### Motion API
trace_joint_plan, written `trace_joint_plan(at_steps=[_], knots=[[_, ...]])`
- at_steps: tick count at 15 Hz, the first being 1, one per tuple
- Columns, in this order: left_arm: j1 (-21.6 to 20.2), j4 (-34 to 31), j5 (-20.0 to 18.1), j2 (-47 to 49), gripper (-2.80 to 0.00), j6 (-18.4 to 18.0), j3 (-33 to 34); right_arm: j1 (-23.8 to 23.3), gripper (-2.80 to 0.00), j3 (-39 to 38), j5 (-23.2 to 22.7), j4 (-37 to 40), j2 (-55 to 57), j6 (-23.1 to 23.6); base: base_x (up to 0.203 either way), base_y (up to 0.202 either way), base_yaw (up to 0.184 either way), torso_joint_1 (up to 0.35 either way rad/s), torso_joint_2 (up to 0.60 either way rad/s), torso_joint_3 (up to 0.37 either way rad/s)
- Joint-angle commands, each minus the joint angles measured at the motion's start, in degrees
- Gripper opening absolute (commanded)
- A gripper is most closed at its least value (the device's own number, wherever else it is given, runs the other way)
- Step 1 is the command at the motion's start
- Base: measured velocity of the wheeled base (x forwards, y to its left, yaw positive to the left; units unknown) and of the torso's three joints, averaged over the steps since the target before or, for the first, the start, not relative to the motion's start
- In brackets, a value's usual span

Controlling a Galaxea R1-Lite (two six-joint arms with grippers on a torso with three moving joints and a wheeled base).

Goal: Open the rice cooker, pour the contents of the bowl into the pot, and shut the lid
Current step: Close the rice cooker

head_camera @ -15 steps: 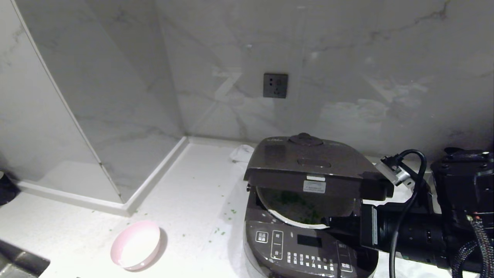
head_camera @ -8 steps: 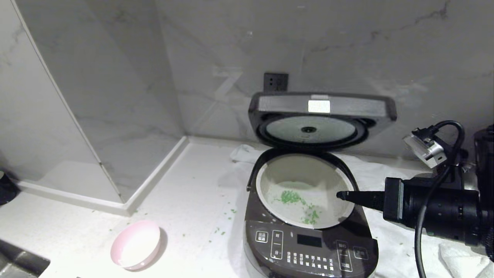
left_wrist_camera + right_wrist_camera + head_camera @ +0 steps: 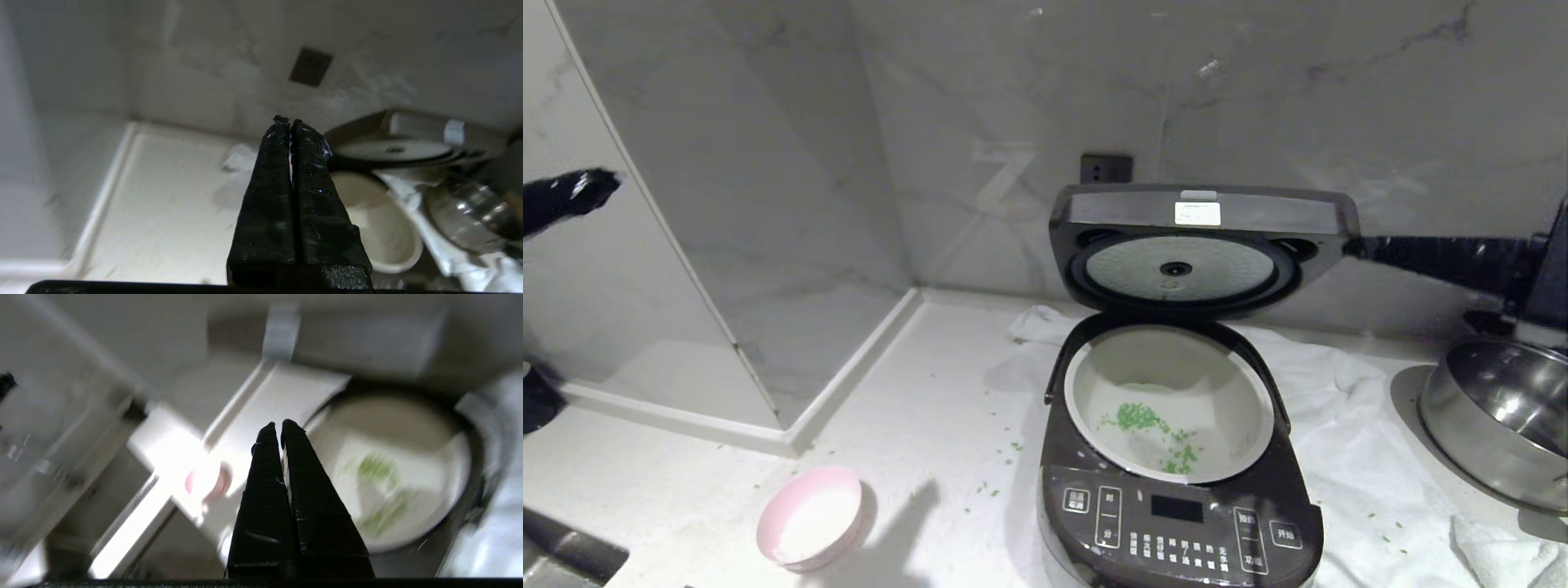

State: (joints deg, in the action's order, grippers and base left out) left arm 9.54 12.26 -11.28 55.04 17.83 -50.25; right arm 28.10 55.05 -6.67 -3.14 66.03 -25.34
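Head view: steel pan (image 3: pixel 1499 420) right of rice cooker (image 3: pixel 1180 523).

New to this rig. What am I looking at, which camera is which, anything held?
It is a two-armed robot at a kitchen counter. The wide picture comes from its head; the other two come from cameras behind each arm's fingers. The rice cooker stands with its lid up, green bits in its pot. An empty-looking pink bowl sits to the left, a steel pan on a white cloth to the right. The left gripper and the right gripper are both shut and hold nothing.
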Motion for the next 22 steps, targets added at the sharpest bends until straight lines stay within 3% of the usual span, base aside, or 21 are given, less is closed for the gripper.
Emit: trace_joint_plan(at_steps=[1, 5, 10, 15, 22], knots=[[7.48, 2.36, 4.65, 18.63, -2.8, 0.66, -10.28, -5.34, -2.8, 7.51, 0.03, 0.43, 3.8, 1.07, 0.0, 0.0, 0.0, 0.0, 0.0, 0.0], [16.99, 5.8, 13.65, 35.14, -2.8, 1.96, -28.35, -13.66, -2.8, 18.31, -2.24, 0.74, 17.69, 2.97, 0.0, 0.0, 0.0, 0.0, 0.0, 0.0], [20.42, 6.53, 19.5, 47.28, -2.8, 6.87, -43.56, -15.88, -2.8, 32.69, -6.24, 4.35, 31.11, 4.54, 0.0, 0.0, 0.0, 0.0, 0.0, 0.0], [25.93, 5.83, 19.18, 49.62, -2.8, 6.77, -44.62, -12.39, -2.8, 32.04, -7.04, 6.58, 31.44, 4.34, 0.0, 0.0, 0.0, 0.0, 0.0, 0.0], [31.82, 4.53, 17.93, 50.69, -2.8, 0.13, -43.44, -6.69, -2.8, 21.46, -6.9, 6.51, 25.95, 3.75, 0.0, 0.0, 0.0, 0.0, 0.0, 0.0]])
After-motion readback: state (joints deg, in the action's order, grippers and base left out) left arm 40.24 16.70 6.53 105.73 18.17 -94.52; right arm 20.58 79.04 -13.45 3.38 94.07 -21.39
